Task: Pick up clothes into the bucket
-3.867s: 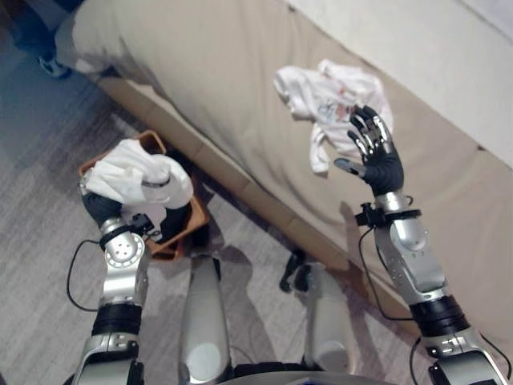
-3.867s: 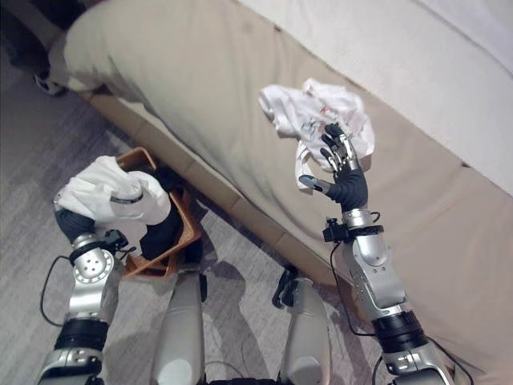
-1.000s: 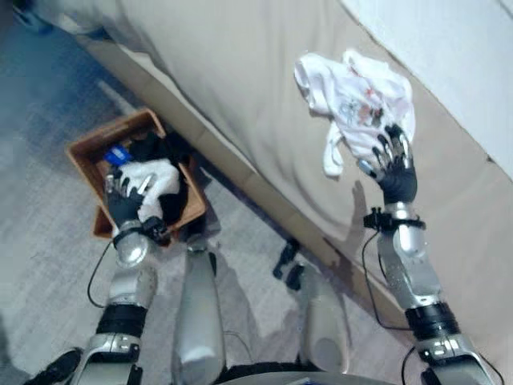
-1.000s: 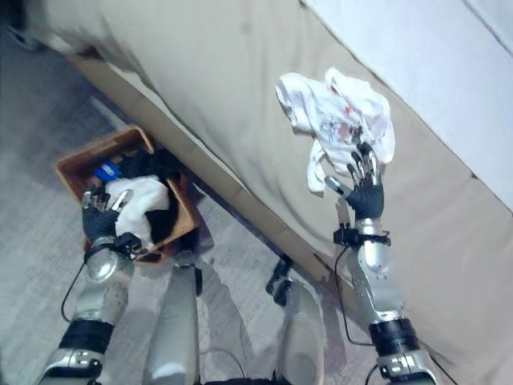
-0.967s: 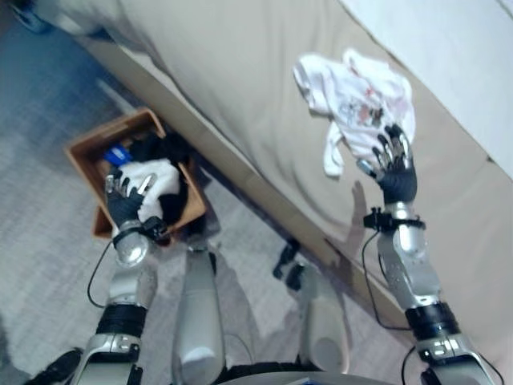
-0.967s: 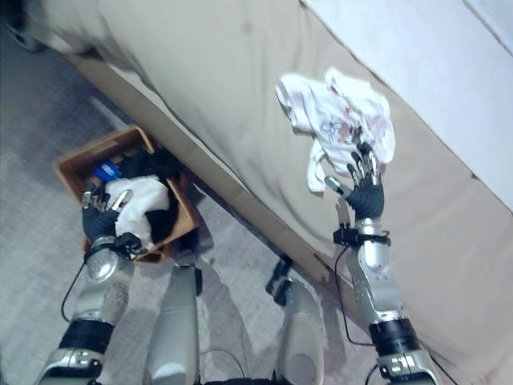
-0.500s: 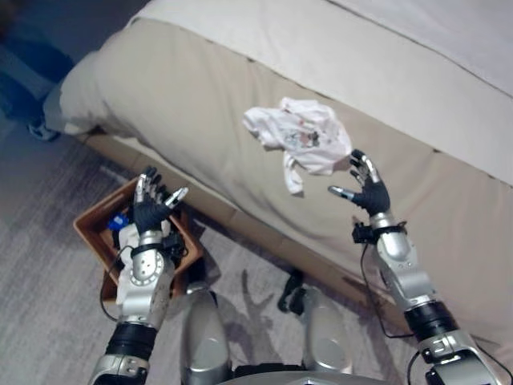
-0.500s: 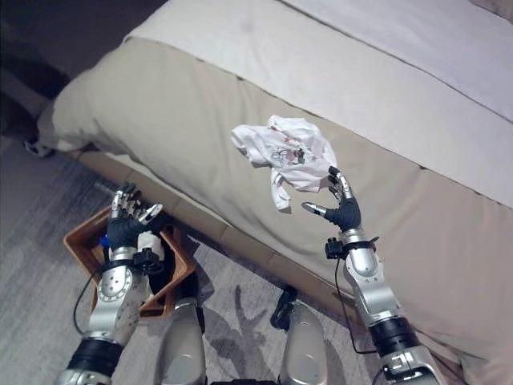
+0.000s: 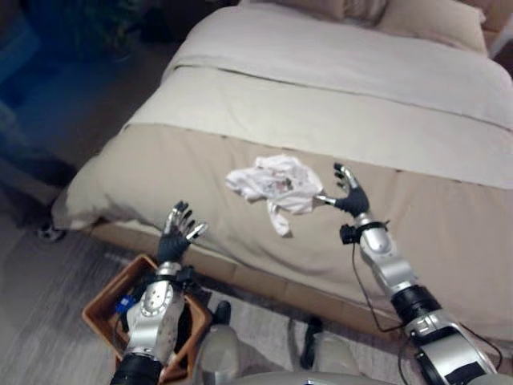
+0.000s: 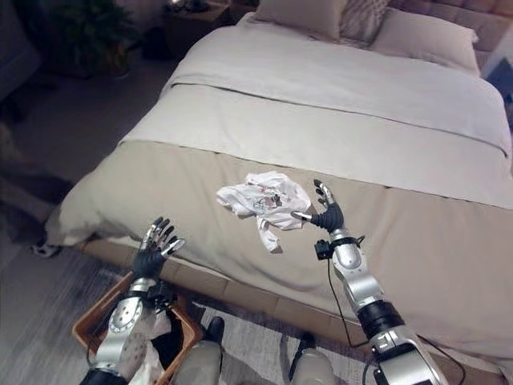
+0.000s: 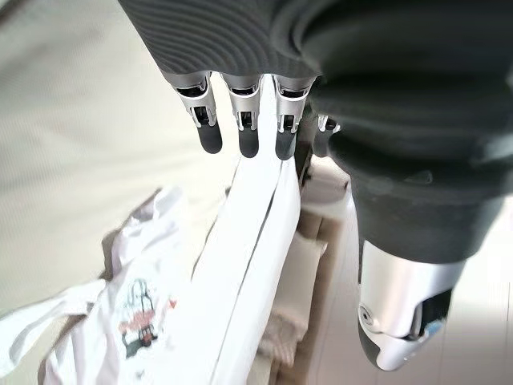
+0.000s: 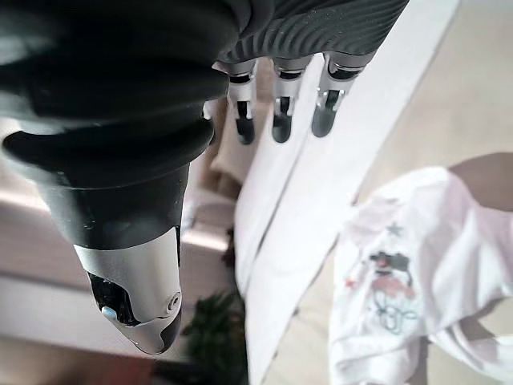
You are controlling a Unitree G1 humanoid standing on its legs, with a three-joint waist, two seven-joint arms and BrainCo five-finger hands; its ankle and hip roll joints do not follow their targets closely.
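Note:
A white printed garment [image 9: 271, 183] lies crumpled on the beige bed cover. My right hand [image 9: 350, 199] hovers just to its right, open with fingers spread, not touching it. My left hand [image 9: 170, 245] is raised open and empty above the brown bucket [image 9: 103, 311] on the floor by the bed's edge. White and dark clothes [image 10: 143, 353] lie in the bucket. In the left wrist view, the straight fingers [image 11: 244, 136] point toward the garment [image 11: 136, 305]. The right wrist view also shows straight fingers [image 12: 276, 120], with the garment [image 12: 401, 289] beyond them.
The bed [image 9: 449, 233] spans the view, with a lighter sheet [image 10: 337, 88] further up and pillows [image 10: 321, 16] at the far end. A shoe [image 9: 50, 231] rests on the floor by the bed's left corner. A plant [image 10: 88, 32] stands far left.
My left hand let a white cloth go into the bucket and rose open above it. The camera tilted up to show the whole bed. My right hand stays open beside the garment.

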